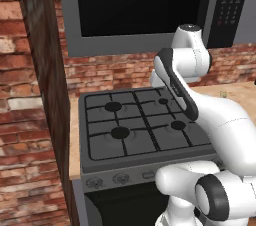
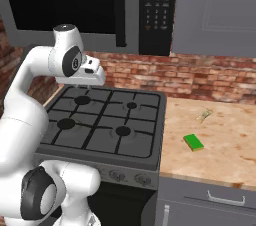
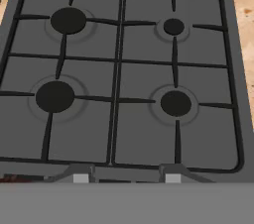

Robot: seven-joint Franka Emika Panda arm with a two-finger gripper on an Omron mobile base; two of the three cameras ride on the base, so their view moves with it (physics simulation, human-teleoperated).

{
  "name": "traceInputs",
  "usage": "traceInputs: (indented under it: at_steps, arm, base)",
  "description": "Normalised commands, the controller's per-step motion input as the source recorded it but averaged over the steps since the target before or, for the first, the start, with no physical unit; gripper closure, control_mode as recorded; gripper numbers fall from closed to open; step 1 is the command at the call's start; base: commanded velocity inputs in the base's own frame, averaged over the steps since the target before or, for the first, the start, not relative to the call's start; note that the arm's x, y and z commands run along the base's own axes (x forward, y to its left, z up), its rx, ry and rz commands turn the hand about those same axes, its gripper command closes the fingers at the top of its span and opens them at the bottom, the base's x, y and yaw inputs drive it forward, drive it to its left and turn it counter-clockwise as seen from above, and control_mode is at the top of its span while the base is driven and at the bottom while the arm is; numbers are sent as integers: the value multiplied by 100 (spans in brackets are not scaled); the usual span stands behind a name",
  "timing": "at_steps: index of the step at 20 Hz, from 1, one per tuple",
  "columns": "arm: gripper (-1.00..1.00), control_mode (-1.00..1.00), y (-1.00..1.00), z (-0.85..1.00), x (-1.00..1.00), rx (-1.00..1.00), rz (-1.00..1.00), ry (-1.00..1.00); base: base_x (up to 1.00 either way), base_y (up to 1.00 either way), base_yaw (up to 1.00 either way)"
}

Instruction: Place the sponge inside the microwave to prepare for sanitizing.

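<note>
Robot arm (image 1: 220,120): glossy white rounded shell segments, lower right of the left base frame. Dark grey rings at joints; black band along one link; grey round cap on the uppermost joint.

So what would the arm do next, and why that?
Probably swing right, toward the sponge. It lies flat on the wooden counter beside the stove, untouched, while the gripper hangs over the burners, holding nothing that I can see. The microwave above looks closed, so its door needs opening at some point too.
</note>
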Motion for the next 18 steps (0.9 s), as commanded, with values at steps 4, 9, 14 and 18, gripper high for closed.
traceInputs:
  at_steps: [4, 9, 14, 18]
  arm:
    - [-100, -100, 0, 0, -1, 0, 0, 0]
    - [-100, -100, 0, 0, -14, -1, 3, -5]
    - [-100, -100, -1, 1, -32, 0, 1, -28]
    - [-100, -100, -8, 14, -25, 4, 0, -26]
  base:
    - [0, 0, 0]
    - [0, 0, 0]
    - [0, 0, 0]
    - [0, 0, 0]
